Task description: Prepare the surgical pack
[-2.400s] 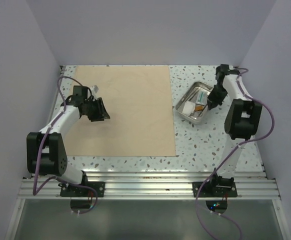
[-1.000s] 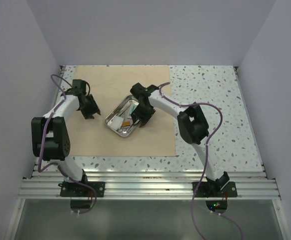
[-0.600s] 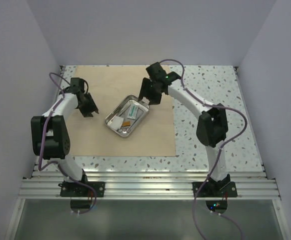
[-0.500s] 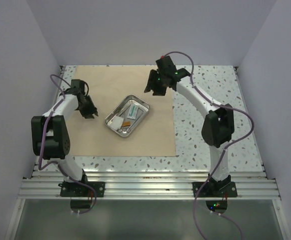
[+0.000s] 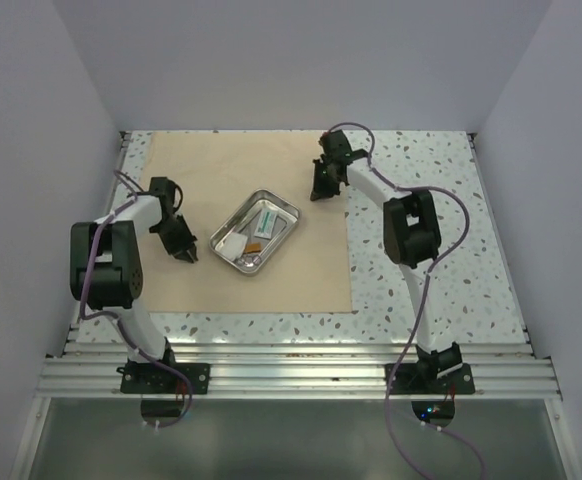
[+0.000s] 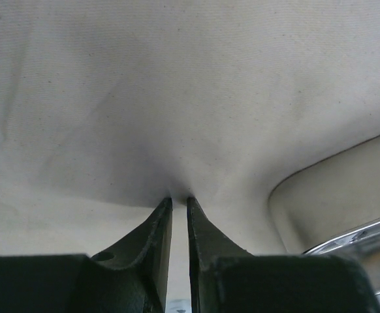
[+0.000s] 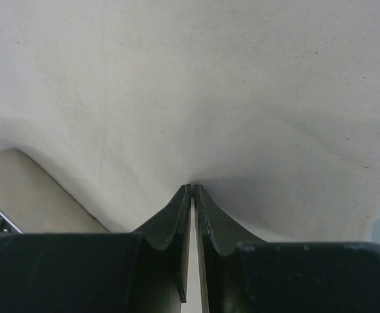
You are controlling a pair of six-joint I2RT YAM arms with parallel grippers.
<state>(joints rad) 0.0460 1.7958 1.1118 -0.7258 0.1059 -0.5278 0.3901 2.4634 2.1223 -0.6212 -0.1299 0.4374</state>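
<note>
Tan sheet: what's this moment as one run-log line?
left gripper: shut on sheet | right gripper: shut on sheet | tray: on sheet

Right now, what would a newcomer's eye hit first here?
A shiny steel tray sits in the middle of the tan sheet. Both arms pinch that sheet: the left fingers left of the tray, the right fingers near its far right edge, puckering it.

steel tray (image 5: pixel 256 233) blocking middle, tan sheet (image 5: pixel 271 288) seemingly open nearer
</note>
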